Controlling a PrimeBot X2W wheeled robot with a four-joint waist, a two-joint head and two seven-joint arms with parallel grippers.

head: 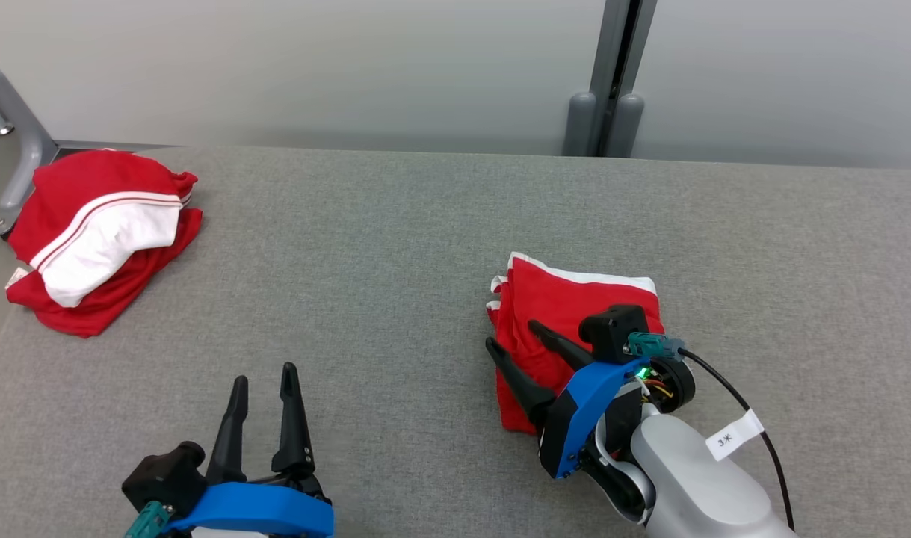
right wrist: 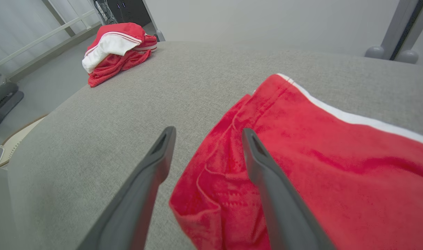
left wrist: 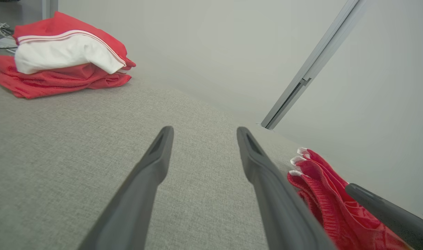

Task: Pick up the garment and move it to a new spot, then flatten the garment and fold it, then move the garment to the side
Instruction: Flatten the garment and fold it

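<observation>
Since grey cloth-covered table [head: 425, 246] was seen bearing red-and-white clothing pile [head: 96, 239] at far left corner and folded red garment [head: 567, 299] right of centre, move to side was judged to fall to right arm. Right gripper [head: 513, 334] was poised at garment's left edge, jaws spread wide, nothing held: one finger above cloth, other above bare table. Left gripper [head: 264, 373] was seen wide open, empty, well apart to garment's left.
</observation>
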